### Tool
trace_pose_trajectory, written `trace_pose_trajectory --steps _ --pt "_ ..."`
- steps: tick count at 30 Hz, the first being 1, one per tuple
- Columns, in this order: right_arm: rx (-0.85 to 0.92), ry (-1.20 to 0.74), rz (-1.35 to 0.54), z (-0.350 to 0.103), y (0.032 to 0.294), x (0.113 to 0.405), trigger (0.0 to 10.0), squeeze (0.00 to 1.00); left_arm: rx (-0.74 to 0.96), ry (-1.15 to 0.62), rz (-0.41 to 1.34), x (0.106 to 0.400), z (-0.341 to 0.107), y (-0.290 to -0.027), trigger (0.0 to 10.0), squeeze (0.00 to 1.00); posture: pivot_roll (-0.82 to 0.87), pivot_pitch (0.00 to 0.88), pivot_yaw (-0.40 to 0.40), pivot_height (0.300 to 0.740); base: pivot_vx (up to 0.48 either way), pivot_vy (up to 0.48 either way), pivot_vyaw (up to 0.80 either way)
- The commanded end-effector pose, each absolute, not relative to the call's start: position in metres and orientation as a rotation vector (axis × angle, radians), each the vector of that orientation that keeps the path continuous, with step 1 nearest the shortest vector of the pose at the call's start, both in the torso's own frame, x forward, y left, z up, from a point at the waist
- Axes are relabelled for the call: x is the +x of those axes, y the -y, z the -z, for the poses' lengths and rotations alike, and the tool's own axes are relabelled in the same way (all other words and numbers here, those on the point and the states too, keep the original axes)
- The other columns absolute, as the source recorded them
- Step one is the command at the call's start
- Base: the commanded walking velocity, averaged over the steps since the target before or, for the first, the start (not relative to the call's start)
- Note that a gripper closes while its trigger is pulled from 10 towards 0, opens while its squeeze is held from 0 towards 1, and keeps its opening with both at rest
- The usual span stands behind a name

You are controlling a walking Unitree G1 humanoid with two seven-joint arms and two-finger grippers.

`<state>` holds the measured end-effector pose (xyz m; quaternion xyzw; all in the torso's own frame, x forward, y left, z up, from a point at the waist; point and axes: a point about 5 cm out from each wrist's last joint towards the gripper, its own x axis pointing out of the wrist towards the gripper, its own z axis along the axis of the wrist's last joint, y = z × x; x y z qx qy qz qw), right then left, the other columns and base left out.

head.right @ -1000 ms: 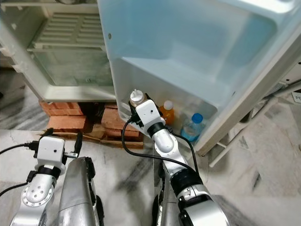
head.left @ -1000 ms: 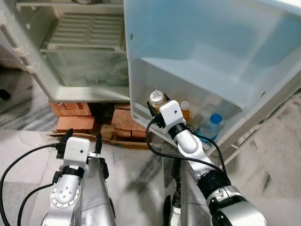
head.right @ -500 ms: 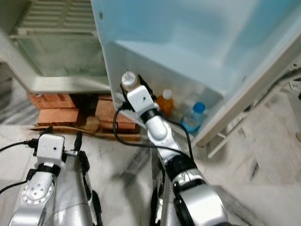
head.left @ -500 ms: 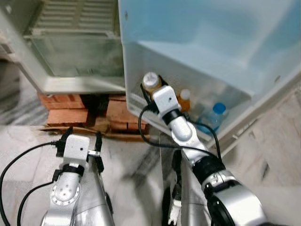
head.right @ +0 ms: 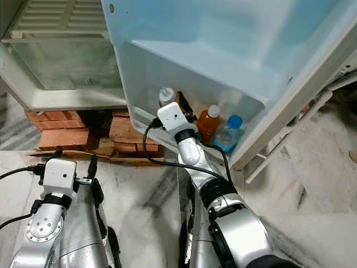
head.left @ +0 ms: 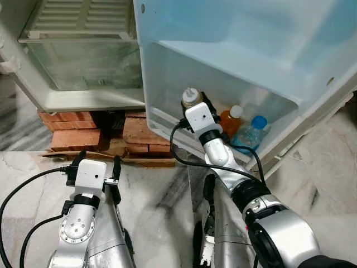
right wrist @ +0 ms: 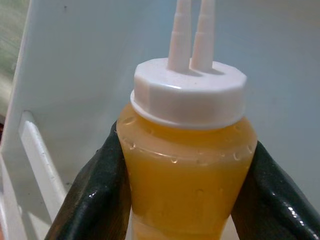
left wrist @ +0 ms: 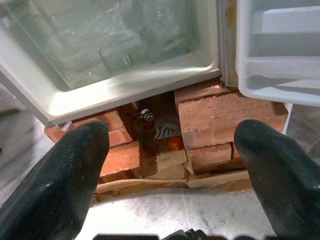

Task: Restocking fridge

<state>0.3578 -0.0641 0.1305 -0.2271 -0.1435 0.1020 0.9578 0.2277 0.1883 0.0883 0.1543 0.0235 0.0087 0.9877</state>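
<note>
My right gripper is shut on a squeeze bottle of yellow-orange sauce with a white twin-nozzle cap. It holds the bottle upright inside the bottom shelf of the open fridge door, at the shelf's left end. An orange juice bottle and a blue-capped water bottle stand in the same shelf to the right. My left gripper is open and held low, facing the bricks under the fridge, with nothing between its fingers.
The fridge body is open, with a clear crisper drawer at the bottom. It rests on red bricks and cardboard. Small items lie in the gap between bricks. Marble floor lies ahead.
The right gripper has carried the sauce bottle down and right, deeper into the door's bottom shelf. The camera has shifted; the left gripper has moved down a little.
</note>
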Motion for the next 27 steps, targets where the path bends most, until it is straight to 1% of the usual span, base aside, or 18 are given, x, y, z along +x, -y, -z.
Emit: trace_pose_trajectory --steps 1,5,6,11,14,15,18,19,20,27 --pt "-0.491 0.225 -0.182 -0.121 0.075 0.359 10.0 0.0 0.316 -0.057 -0.008 0.224 -0.087 -0.187 10.0 0.0 0.12 0.218 -0.078 0.447 0.0 0.0 0.0" --pt "-0.459 0.128 -0.147 -0.107 0.088 0.358 10.0 0.0 0.317 -0.063 -0.002 0.223 -0.086 -0.187 10.0 0.0 0.12 0.216 -0.076 0.447 0.0 0.0 0.0" --pt "-0.459 0.128 -0.147 -0.107 0.088 0.358 10.0 0.0 0.317 -0.063 -0.002 0.223 -0.086 -0.187 10.0 0.0 0.12 0.216 -0.076 0.447 0.0 0.0 0.0" --pt "-0.42 0.027 -0.084 -0.095 0.107 0.357 10.0 0.0 0.317 -0.078 0.019 0.226 -0.084 -0.185 10.0 0.0 0.12 0.207 -0.069 0.447 0.0 0.0 0.0" --pt "-0.417 -0.005 -0.054 -0.092 0.114 0.358 10.0 0.0 0.317 -0.085 0.029 0.227 -0.082 -0.183 10.0 0.0 0.11 0.203 -0.067 0.447 0.0 0.0 0.0" --pt "-0.402 -0.042 -0.023 -0.089 0.121 0.358 10.0 0.0 0.319 -0.095 0.042 0.229 -0.08 -0.182 10.0 0.0 0.11 0.196 -0.063 0.447 0.0 0.0 0.0" --pt "-0.386 -0.068 -0.018 -0.087 0.125 0.359 10.0 0.0 0.32 -0.102 0.049 0.23 -0.079 -0.181 10.0 0.0 0.11 0.193 -0.061 0.447 0.0 0.0 0.0" --pt "-0.385 -0.073 -0.011 -0.087 0.127 0.359 10.0 0.12 0.321 -0.105 0.052 0.231 -0.078 -0.181 10.0 0.0 0.1 0.188 -0.059 0.447 0.0 0.0 0.0" --pt "-0.368 -0.08 -0.002 -0.087 0.129 0.36 10.0 1.0 0.322 -0.108 0.057 0.233 -0.077 -0.18 10.0 0.0 0.1 0.185 -0.057 0.447 0.0 0.0 0.0" --pt "-0.369 -0.073 0.008 -0.09 0.132 0.362 10.0 1.0 0.325 -0.113 0.057 0.235 -0.074 -0.18 10.0 0.0 0.09 0.174 -0.057 0.447 0.0 0.0 0.0"
